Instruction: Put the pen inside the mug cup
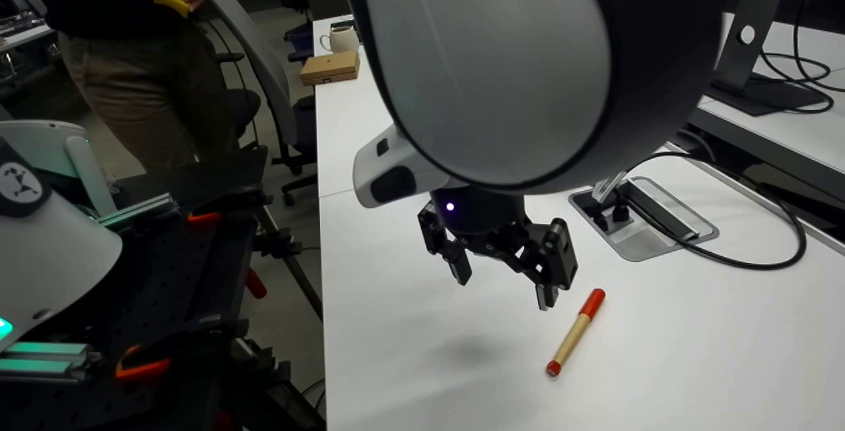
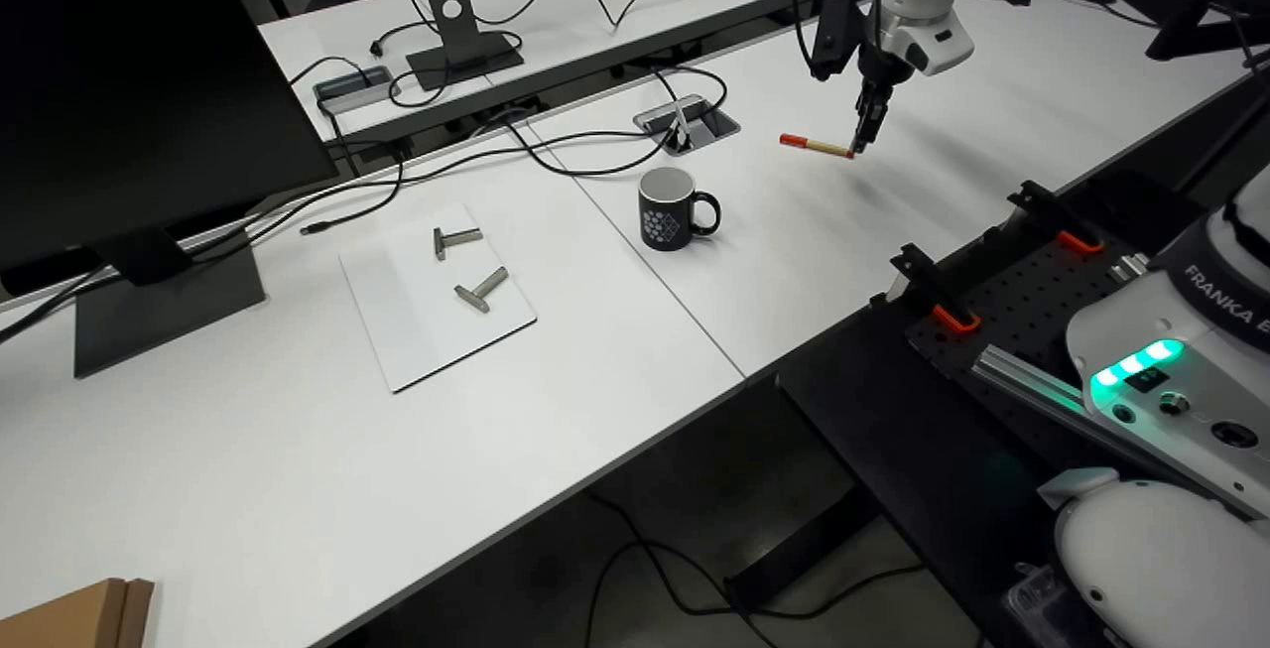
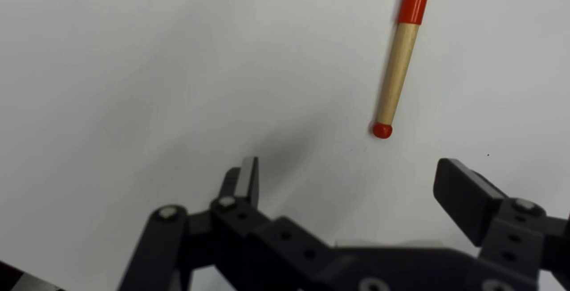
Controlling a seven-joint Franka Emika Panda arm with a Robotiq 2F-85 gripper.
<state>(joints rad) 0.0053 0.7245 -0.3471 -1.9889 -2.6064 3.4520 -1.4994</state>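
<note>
Two fingers of your end effector stand wide apart above the desk, with nothing between them. In an exterior view, your pen lies flat to their left, and your mug cup stands upright farther left and nearer.

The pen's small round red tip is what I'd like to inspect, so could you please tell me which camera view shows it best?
The wrist view: the tip of the pen looks largest there, with nothing covering it. Both exterior views show it smaller; in an exterior view the tip appears right beside the hand.
</note>
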